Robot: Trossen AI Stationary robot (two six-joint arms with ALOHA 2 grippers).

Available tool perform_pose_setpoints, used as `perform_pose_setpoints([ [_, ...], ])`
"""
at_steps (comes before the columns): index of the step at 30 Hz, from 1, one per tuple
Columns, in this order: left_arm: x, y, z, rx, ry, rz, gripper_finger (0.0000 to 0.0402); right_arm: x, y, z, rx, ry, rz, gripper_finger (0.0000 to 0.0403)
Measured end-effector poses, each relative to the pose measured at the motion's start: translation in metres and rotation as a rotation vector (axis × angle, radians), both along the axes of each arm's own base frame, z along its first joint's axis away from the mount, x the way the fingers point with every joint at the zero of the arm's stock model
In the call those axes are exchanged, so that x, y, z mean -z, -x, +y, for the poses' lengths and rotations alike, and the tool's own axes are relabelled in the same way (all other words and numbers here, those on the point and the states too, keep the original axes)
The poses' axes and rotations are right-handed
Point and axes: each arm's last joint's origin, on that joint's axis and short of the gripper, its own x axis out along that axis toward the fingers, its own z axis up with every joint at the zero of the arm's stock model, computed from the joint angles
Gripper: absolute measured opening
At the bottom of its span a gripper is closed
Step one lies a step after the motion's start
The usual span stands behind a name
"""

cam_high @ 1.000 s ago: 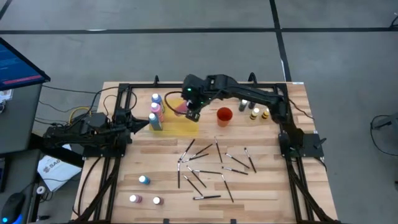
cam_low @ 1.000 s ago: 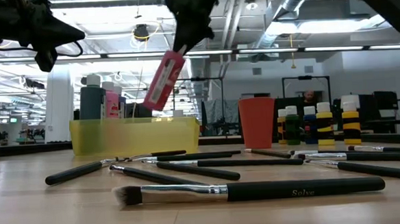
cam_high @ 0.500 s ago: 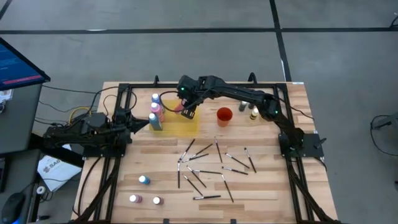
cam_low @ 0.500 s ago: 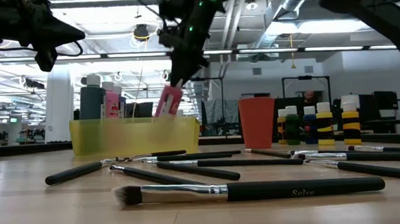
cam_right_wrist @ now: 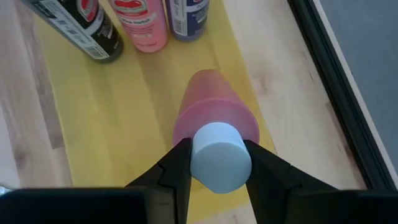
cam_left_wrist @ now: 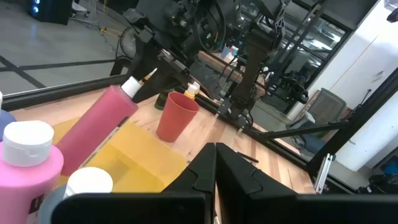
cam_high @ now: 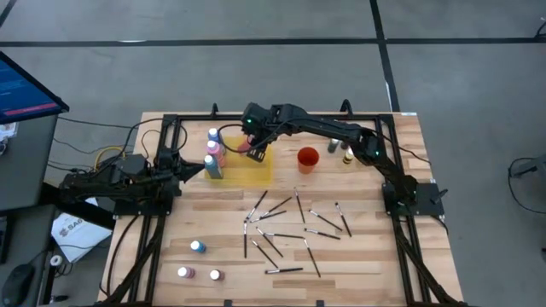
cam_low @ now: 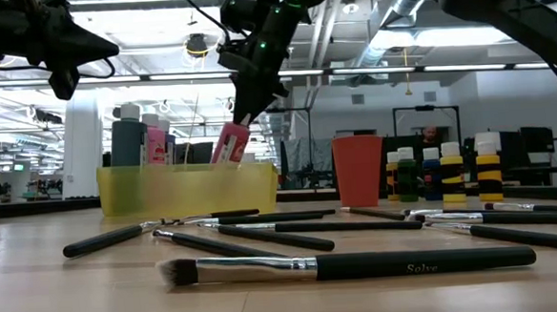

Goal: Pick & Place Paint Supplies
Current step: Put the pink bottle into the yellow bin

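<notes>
Wooden slat surface [cam_high: 358, 256] with black frame rails, grey floor around it. Right gripper [cam_right_wrist: 214, 163] grasps a pink paint bottle [cam_right_wrist: 214, 118] by its pale cap, holding it tilted over the yellow tray [cam_high: 249, 173] at the surface's far middle; low view shows the bottle's base down at the tray's rim. Three more bottles [cam_high: 212, 153] stand upright at the tray's left edge: pink, blue, dark. Orange-red cup [cam_high: 307, 159] stands just beside the tray on the right, and a few bottles [cam_low: 446, 171] stand past it. Dark brushes [cam_high: 286, 230] lie scattered across the middle of the surface, one big one [cam_low: 341, 263] close to the low camera. Three small bottles [cam_high: 198, 263] sit near the front left corner. Left gripper [cam_left_wrist: 214, 180] is clenched shut and empty, parked at the left side, facing the tray. Room behind: open ceiling with ducts and strip lights, distant shelving. A monitor [cam_high: 26, 85] on a desk lies left of the surface.
</notes>
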Motion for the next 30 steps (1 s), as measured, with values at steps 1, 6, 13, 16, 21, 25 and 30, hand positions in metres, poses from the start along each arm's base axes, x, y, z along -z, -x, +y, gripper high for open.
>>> perform_pose_setpoints([
  [1, 0.0, 0.0, 0.0, 0.0, 0.0, 0.0, 0.0001, 0.001, 0.0, 0.0, 0.001, 0.0, 0.002, 0.0113],
  [6, -0.001, 0.0, 0.0, -0.004, -0.001, -0.005, 0.0001, 0.001, 0.0, -0.003, 0.006, 0.003, -0.004, 0.0113],
  [13, -0.001, 0.0, 0.0, -0.008, 0.001, -0.007, 0.0001, 0.0, 0.001, -0.006, 0.013, 0.004, -0.011, 0.0143],
  [16, -0.001, 0.0, 0.0, -0.009, 0.002, -0.008, 0.0001, -0.001, 0.0, -0.006, 0.014, 0.009, -0.027, 0.0136],
  [21, -0.001, 0.0, 0.0, -0.008, 0.002, -0.008, 0.0001, -0.003, -0.004, -0.006, -0.002, 0.027, -0.063, 0.0126],
  [25, -0.001, 0.0, 0.0, -0.008, 0.002, -0.007, 0.0001, -0.005, -0.008, -0.004, -0.038, 0.055, -0.091, 0.0154],
  [30, -0.001, 0.0, 0.0, -0.008, 0.0, -0.006, 0.0001, -0.007, -0.009, -0.004, -0.04, 0.063, -0.112, 0.022],
])
